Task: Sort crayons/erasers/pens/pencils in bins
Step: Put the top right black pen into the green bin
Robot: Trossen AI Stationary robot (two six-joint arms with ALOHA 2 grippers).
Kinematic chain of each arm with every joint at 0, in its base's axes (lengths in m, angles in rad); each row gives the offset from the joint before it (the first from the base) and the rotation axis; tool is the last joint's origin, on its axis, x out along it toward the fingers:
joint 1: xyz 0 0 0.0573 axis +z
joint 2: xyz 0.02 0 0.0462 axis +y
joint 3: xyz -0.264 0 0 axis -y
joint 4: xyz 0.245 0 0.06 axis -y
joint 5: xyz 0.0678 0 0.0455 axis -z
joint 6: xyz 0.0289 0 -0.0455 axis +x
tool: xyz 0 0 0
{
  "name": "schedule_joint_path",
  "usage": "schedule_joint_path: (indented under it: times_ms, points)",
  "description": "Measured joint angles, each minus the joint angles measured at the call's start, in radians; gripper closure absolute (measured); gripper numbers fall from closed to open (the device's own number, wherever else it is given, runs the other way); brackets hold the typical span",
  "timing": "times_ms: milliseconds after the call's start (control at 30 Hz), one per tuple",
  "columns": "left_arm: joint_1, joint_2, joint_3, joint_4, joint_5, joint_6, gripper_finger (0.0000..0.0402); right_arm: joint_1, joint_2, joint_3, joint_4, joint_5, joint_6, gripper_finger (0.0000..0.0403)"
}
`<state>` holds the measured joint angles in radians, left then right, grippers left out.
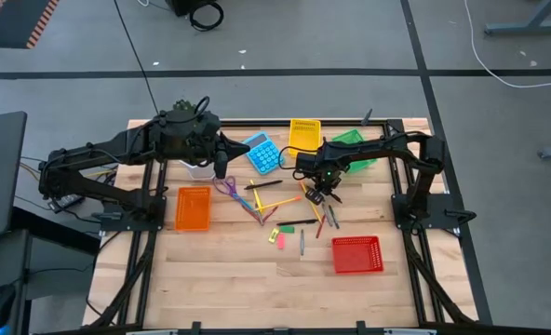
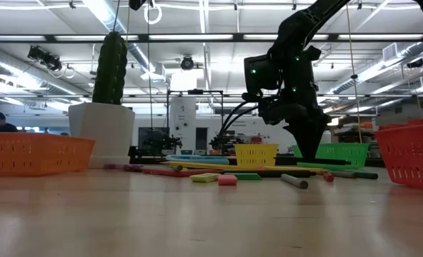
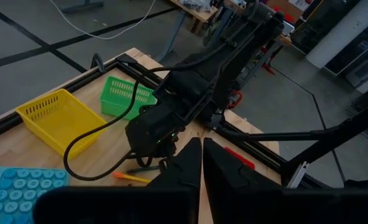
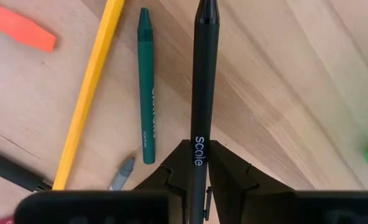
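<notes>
A black pen [image 4: 204, 81] sits between the two fingers of the right end effector [image 4: 198, 163], which is clamped on it. The pen has white letters on its side. Its tip points out over the wooden counter [image 4: 283, 93]. Just beside the pen lie a green crayon [image 4: 147, 87] and a long yellow pencil [image 4: 87, 99]. The orange eraser cap of another pencil lies farther from the pen, past the pencil.

From above, the right end effector [image 1: 318, 193] is over the pile of pens, pencils and crayons in the middle of the counter. The red bin [image 1: 357, 254] is near the pile, toward the front edge of the counter. The yellow bin [image 1: 303, 134] and the green bin [image 1: 352, 147] stand behind the pile at the back edge. The orange bin [image 1: 193, 208] is well apart from the pile, on the left arm's side. A pink eraser [image 1: 280, 242] and a green eraser [image 1: 274, 235] lie near the pile's front.

The left end effector [image 3: 201, 163] waits by the blue calculator [image 1: 263, 153], and its fingers are together.
</notes>
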<state>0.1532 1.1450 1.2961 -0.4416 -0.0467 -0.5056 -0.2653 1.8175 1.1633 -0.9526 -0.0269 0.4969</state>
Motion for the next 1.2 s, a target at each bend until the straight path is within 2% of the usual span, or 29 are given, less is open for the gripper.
schedule_joint_path:
  times_ms: [467, 800, 1000, 1200]
  points:
    - [0.000, 0.000, 0.000, -0.001, 0.000, -0.007, 0.0385, 0.000, -0.008, 0.000, -0.023, -0.044, 0.000, 0.0348]
    - [0.000, 0.000, 0.000, -0.002, 0.000, -0.006, 0.0381, -0.016, -0.165, 0.000, -0.055, -0.055, 0.009, 0.0348]
    - [0.000, 0.000, 0.000, -0.002, 0.000, -0.006, 0.0384, -0.091, -0.273, 0.001, -0.055, 0.002, 0.030, 0.0348]
    - [0.000, 0.000, 0.000, -0.002, 0.000, -0.006, 0.0376, -0.232, -0.338, 0.001, -0.060, 0.035, -0.014, 0.0348]
